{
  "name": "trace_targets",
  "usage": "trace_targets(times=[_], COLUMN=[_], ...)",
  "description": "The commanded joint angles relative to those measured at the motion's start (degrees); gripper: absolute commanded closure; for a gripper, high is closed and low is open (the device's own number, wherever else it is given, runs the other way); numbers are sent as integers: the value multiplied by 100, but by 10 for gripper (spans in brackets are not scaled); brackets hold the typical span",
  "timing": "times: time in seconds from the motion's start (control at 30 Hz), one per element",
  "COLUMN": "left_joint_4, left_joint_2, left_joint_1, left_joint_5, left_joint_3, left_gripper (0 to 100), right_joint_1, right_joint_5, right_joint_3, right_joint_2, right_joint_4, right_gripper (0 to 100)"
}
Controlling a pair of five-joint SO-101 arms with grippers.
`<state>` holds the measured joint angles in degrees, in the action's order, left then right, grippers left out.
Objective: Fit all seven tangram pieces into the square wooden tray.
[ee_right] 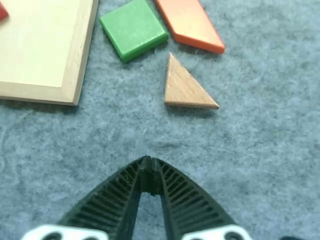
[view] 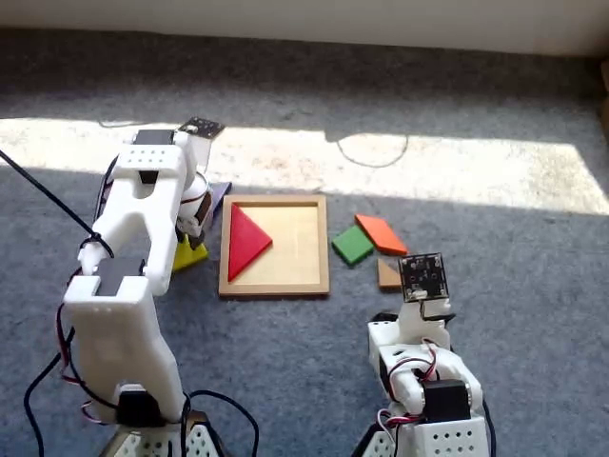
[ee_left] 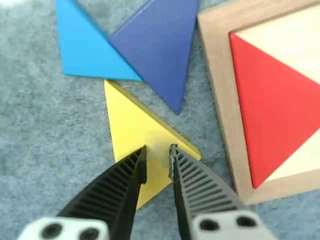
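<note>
The square wooden tray (view: 274, 283) holds a red triangle (view: 245, 243) in its left half. Left of it lie a yellow triangle (ee_left: 131, 125), a light blue triangle (ee_left: 82, 47) and a dark blue triangle (ee_left: 160, 45). My left gripper (ee_left: 158, 162) hangs just over the yellow triangle's corner nearest the tray rim (ee_left: 220, 100), open by a narrow gap. On the tray's right are a green square (ee_right: 133, 29), an orange parallelogram (ee_right: 189, 24) and a wood-coloured triangle (ee_right: 184, 87). My right gripper (ee_right: 150, 174) is shut and empty above bare carpet, short of the wood-coloured triangle.
Everything rests on grey carpet (view: 495, 248) with a sunlit band across the back. A thin cable loop (view: 371, 152) lies behind the tray. The left arm's white body (view: 133, 238) covers part of the pieces left of the tray.
</note>
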<state>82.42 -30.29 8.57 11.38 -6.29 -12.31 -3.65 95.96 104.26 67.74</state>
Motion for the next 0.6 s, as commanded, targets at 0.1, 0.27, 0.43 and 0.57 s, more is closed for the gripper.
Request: trace_targets(times=[0.1,0.27,0.43,0.57], left_joint_4=[993,1556,1688,1688], left_joint_2=[22,22,31,31], left_joint_1=[198,453,716,796], left_joint_5=[9,35,35,35], left_joint_3=[-1024,-1780,-2079,-2088], left_gripper=[909,911,912,933], right_joint_1=[66,66,66,66], right_joint_5=[-44,-44,-44,-44], right_joint_3=[532,532,532,532], right_joint_2=[75,75,75,75], right_joint_4=[22,22,22,22], right_gripper=[989,989,989,989])
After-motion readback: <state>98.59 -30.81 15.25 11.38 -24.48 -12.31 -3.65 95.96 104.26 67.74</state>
